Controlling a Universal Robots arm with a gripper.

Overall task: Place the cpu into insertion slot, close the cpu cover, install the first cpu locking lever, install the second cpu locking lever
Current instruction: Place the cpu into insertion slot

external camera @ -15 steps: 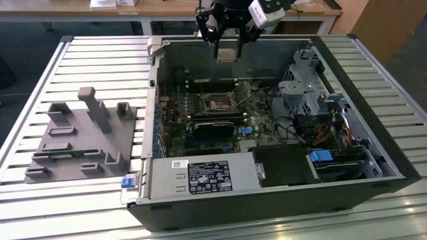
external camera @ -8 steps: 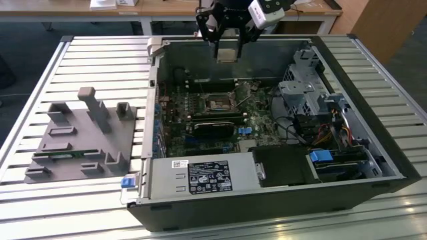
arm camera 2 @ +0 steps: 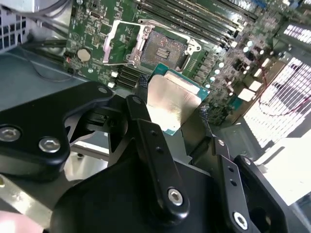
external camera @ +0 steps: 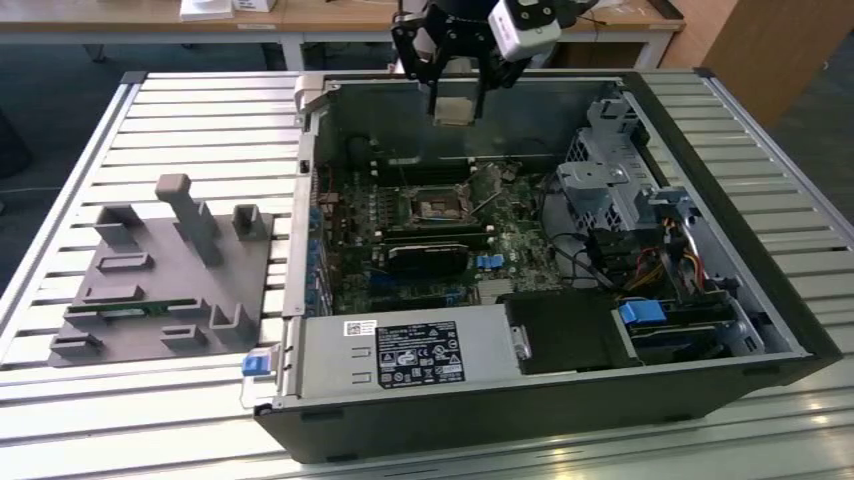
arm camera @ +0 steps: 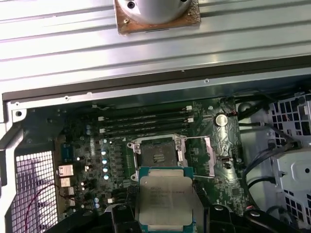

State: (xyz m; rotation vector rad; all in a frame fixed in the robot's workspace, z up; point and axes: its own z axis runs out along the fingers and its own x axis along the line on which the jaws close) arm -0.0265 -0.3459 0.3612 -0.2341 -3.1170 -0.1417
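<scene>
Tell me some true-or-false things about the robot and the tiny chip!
1. The gripper is holding the cpu. True.
2. The cpu sits in the insertion slot. False: the slot is empty, and the cpu hangs above the board.
3. The cpu cover is shut over the slot. False: it is flipped open beside the slot.
4. The computer case lies open on a slatted table. True.

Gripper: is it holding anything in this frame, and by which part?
The gripper holds the cpu, pinched by two opposite edges between its fingertips, metal face exposed, clear of the insertion slot.
</scene>
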